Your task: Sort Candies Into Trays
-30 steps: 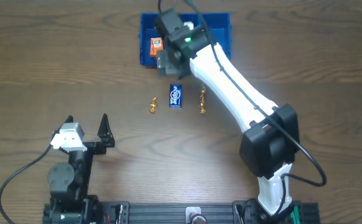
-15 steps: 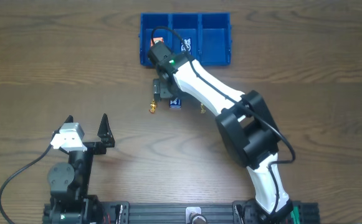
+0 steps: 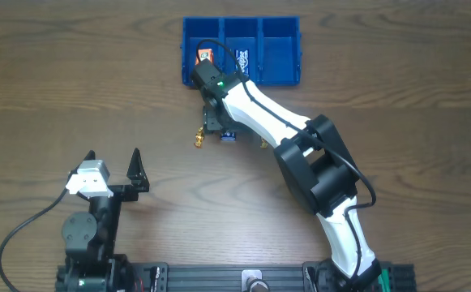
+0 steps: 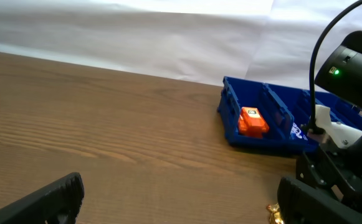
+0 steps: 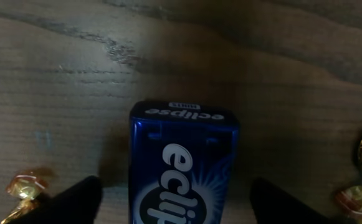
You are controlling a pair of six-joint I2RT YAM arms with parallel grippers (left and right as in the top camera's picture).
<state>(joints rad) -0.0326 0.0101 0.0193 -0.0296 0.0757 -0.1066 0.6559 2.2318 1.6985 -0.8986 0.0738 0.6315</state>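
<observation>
Right wrist view: I hold the right gripper (image 5: pixel 179 193) spread wide, low over the table (image 5: pixel 56 74), with the blue mint box (image 5: pixel 182 155) between its fingers (image 5: pixel 75 202), so closing should pinch its long sides.

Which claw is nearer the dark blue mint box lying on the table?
Right. The right claw hangs directly over the mint box, one finger on each side. The left claw sits open near its own base, well away from the box.
</observation>
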